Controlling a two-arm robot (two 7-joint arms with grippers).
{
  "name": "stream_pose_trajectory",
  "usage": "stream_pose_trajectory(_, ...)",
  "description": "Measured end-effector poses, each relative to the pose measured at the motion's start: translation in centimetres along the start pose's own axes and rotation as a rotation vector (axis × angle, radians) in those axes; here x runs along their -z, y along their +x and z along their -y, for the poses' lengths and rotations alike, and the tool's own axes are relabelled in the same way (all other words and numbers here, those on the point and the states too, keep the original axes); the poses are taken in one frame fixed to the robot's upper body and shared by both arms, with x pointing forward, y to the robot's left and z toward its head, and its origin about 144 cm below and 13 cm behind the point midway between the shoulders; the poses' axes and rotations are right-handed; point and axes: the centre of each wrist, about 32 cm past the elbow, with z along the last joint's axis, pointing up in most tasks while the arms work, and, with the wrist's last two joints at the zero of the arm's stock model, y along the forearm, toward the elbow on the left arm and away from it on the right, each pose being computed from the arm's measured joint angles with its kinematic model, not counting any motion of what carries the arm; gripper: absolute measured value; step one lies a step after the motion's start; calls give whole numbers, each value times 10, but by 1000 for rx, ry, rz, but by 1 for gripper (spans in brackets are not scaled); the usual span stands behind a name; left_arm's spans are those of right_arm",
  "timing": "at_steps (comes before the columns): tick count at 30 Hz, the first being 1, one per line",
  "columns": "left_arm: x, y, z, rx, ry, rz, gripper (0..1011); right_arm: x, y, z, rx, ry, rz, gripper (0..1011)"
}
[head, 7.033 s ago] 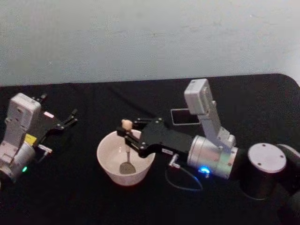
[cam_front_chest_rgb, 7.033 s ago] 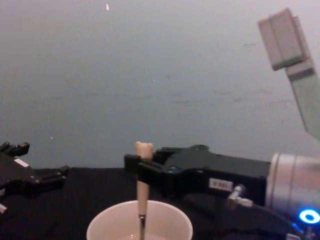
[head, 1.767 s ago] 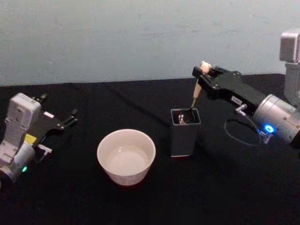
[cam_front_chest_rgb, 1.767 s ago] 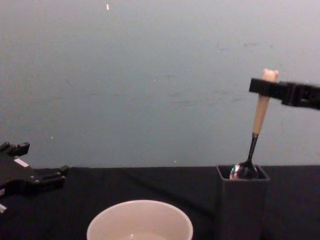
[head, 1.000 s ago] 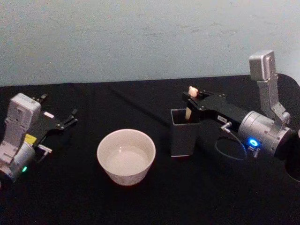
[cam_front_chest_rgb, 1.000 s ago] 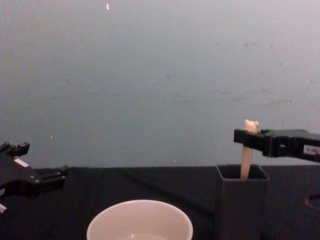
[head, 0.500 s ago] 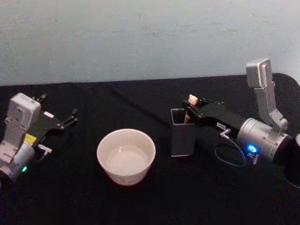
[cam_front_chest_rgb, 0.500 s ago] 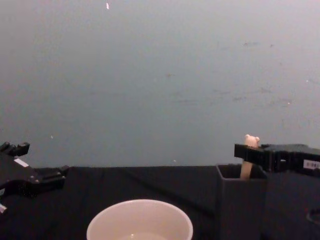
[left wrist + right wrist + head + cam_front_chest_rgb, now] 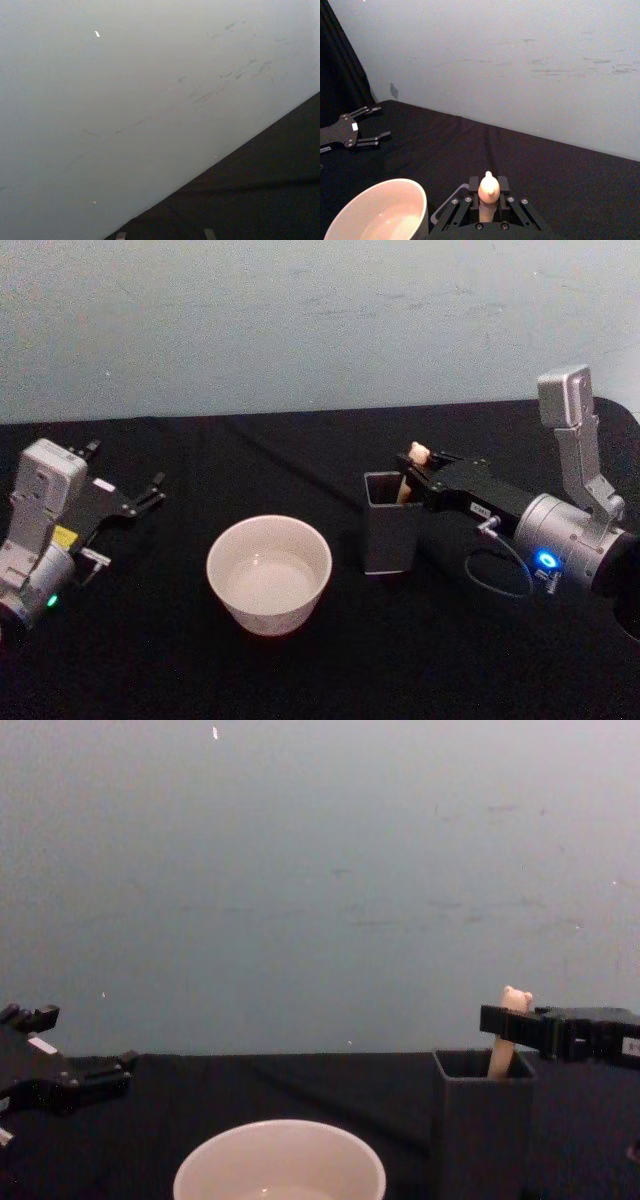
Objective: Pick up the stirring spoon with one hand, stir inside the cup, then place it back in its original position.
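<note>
The stirring spoon (image 9: 415,454) stands in the dark grey square holder (image 9: 389,532), with just its beige handle and bear head (image 9: 515,999) above the rim. It leans slightly to the right. My right gripper (image 9: 411,473) reaches in from the right and is shut on the handle just below the bear head (image 9: 488,186). The white cup (image 9: 268,617) sits left of the holder and has a little liquid in it; it also shows in the chest view (image 9: 280,1162) and the right wrist view (image 9: 379,212). My left gripper (image 9: 125,467) is parked open at the far left.
A black cloth covers the table (image 9: 300,680), and a pale wall rises behind it. The right arm's cable (image 9: 497,577) loops down onto the cloth beside the holder. The left gripper (image 9: 72,1042) rests low at the table's left edge.
The right gripper carried the spoon from the cup to the holder and lowered it in. In the last half second it shifted slightly right, tilting the handle. The left arm has not moved.
</note>
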Motion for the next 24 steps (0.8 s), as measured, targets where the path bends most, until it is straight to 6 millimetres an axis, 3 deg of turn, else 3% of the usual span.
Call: stream_pose_trajectory(24,0,0,0,0,0,0,1001,1,0,3,5,1,-6,223)
